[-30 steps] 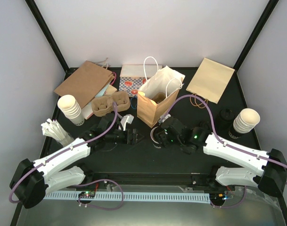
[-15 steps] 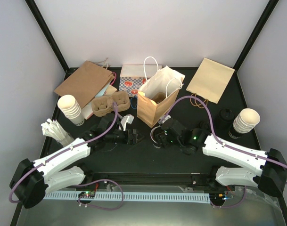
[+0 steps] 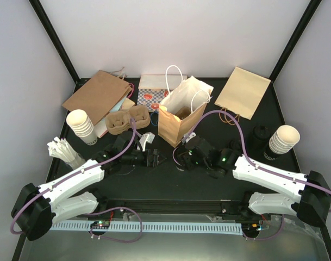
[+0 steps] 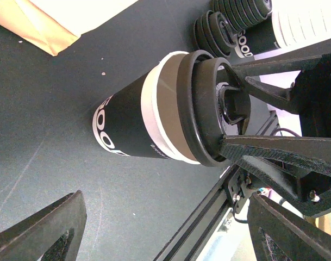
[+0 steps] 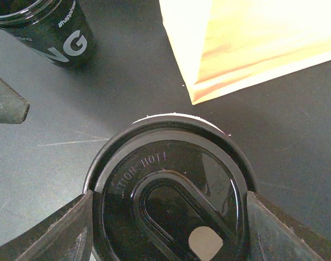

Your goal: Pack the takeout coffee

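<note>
A takeout coffee (image 4: 133, 128), a black cup with a white band, stands on the dark table with a black lid (image 5: 168, 201) on its rim. My right gripper (image 5: 169, 204) is shut on that lid, one finger pressing each side; in the top view it (image 3: 182, 157) is just in front of the standing paper bag. My left gripper (image 4: 170, 234) is open and empty, a short way left of the cup, seen from above as the left gripper (image 3: 156, 159). A second black cup (image 5: 48, 27), with a black lid on, stands beyond the first one. The cardboard tray (image 3: 124, 120) sits at the back left.
An open brown paper bag (image 3: 179, 122) stands close behind the cup. Stacked white paper cups are at the left (image 3: 81, 126) and right (image 3: 285, 140), with black lids (image 3: 261, 134) by the right stack. Flat bags (image 3: 97, 95) (image 3: 243, 91) and a patterned box (image 3: 151, 93) lie at the back.
My right gripper has shifted slightly left with the lid, closer to the left gripper. The left arm has not moved.
</note>
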Controlling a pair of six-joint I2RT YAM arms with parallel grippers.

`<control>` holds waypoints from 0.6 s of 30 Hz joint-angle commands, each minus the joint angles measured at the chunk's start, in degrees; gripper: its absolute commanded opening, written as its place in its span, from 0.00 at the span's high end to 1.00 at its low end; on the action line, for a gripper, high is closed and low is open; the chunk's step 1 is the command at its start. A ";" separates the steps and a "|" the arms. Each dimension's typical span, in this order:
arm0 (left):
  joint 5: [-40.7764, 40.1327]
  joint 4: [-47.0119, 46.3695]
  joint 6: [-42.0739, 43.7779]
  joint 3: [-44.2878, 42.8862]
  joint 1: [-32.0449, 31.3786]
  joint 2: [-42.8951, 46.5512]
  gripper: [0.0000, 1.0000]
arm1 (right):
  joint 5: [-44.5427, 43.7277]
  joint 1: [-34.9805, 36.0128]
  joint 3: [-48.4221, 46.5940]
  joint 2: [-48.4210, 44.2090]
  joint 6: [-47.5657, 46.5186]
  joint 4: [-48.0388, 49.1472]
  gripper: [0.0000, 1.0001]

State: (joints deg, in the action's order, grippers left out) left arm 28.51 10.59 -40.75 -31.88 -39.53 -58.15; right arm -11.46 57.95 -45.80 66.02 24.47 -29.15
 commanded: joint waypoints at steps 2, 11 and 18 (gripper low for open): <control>-0.07 -1.97 -0.51 -2.05 -0.42 -0.38 0.16 | -0.38 0.32 0.37 0.87 -0.46 1.99 0.39; -0.05 -2.06 -0.45 -2.05 -0.49 -0.64 0.17 | 0.65 0.30 1.42 2.59 -0.22 2.75 0.40; 0.04 -2.48 -0.47 -2.18 -0.46 -1.20 0.17 | 1.54 0.31 2.11 3.50 -0.73 2.87 0.39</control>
State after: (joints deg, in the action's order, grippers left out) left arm 28.51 10.22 -40.75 -31.88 -39.62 -58.54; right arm -11.46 57.95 -45.41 67.66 23.92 -25.58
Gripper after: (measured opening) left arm 0.835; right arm 0.706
